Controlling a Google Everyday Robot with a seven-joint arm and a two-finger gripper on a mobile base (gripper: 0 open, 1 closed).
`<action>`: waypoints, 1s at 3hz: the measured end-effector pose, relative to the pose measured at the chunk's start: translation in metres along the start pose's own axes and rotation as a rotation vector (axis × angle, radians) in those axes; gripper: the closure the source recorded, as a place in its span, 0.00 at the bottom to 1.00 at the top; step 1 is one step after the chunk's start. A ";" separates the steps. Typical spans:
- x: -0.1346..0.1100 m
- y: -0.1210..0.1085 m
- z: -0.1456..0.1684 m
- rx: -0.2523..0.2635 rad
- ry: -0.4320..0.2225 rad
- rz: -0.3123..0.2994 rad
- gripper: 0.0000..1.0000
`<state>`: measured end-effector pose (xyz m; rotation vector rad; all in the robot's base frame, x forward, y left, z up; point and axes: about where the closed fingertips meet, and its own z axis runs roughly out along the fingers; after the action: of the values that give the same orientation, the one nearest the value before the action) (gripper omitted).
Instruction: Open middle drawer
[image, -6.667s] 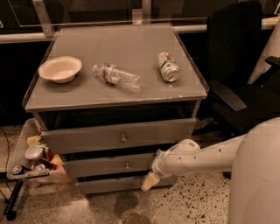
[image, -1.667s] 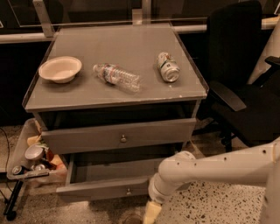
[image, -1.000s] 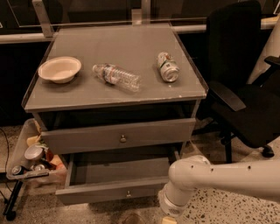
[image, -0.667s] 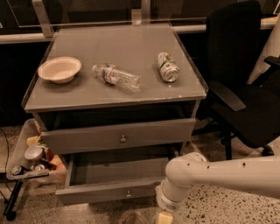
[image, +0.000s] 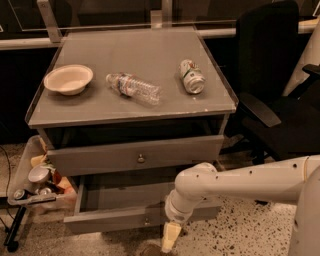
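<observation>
The middle drawer (image: 112, 220) stands pulled out below the top drawer (image: 100, 159) of the grey cabinet. Its flat front carries a small round knob (image: 146, 219), and its shallow grey tray (image: 122, 194) shows inside. My gripper (image: 170, 238) hangs low, just in front of the drawer's front panel, right of the knob and near the floor. My white arm (image: 240, 180) reaches in from the right and covers the right end of the drawer. Anything below the middle drawer is hidden.
On the cabinet top (image: 90, 112) lie a white bowl (image: 68, 79), a plastic bottle (image: 133, 87) on its side and a can (image: 191, 76). A black office chair (image: 272, 90) stands close on the right. A bin of clutter (image: 35, 182) sits left of the cabinet.
The middle drawer, shut in the oldest frame, now stands pulled out. My arm has stayed low in front of it and shifted slightly left over the last second.
</observation>
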<state>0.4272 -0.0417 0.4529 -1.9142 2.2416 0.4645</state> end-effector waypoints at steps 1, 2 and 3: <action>-0.009 -0.021 0.011 0.016 -0.007 -0.022 0.00; -0.010 -0.022 0.039 -0.021 0.008 -0.025 0.00; 0.003 -0.006 0.062 -0.082 0.052 -0.019 0.00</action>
<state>0.4276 -0.0249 0.3932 -2.0076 2.2680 0.5172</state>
